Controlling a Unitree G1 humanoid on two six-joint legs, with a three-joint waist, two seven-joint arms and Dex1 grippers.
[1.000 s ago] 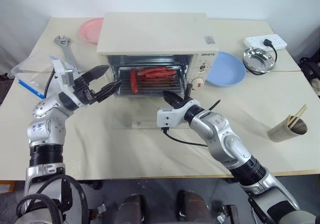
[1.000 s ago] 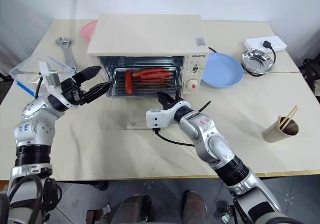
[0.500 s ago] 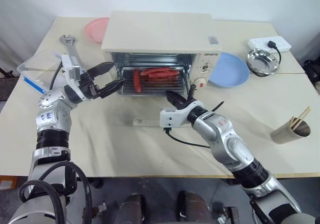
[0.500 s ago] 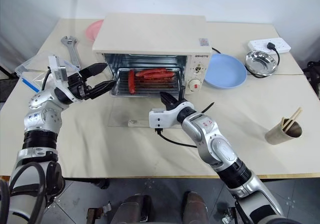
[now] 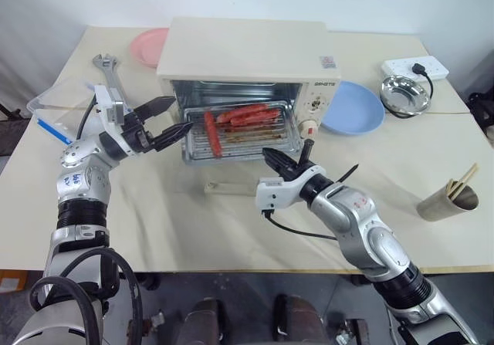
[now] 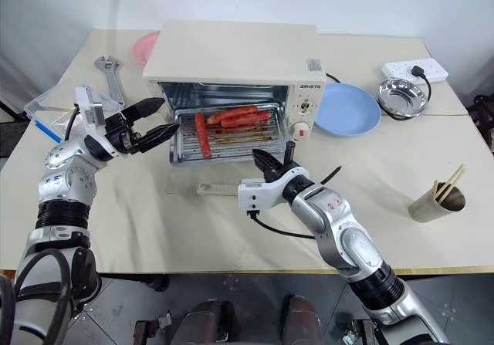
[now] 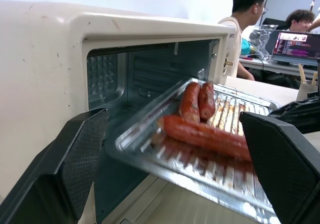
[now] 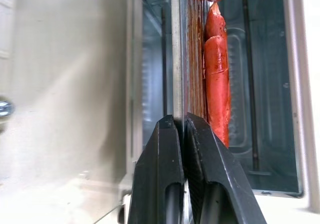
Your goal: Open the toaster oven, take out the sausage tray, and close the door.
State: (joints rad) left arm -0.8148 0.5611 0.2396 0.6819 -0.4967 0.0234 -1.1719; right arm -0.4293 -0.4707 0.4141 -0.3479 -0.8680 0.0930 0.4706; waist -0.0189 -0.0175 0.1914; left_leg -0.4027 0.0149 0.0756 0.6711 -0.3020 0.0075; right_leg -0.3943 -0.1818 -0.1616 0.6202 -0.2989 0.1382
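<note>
One hand (image 6: 272, 158) clamping sausage tray (image 6: 231, 140)

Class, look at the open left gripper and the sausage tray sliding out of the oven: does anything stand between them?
Nothing visible does. The left gripper hangs open beside the sausage tray's left end, with open air between; the right gripper pinches its front edge.

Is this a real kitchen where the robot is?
Probably not: more likely a lab or office. The toaster oven sits on a plain table beside a wrench, and the left wrist view shows people at a laptop.
</note>
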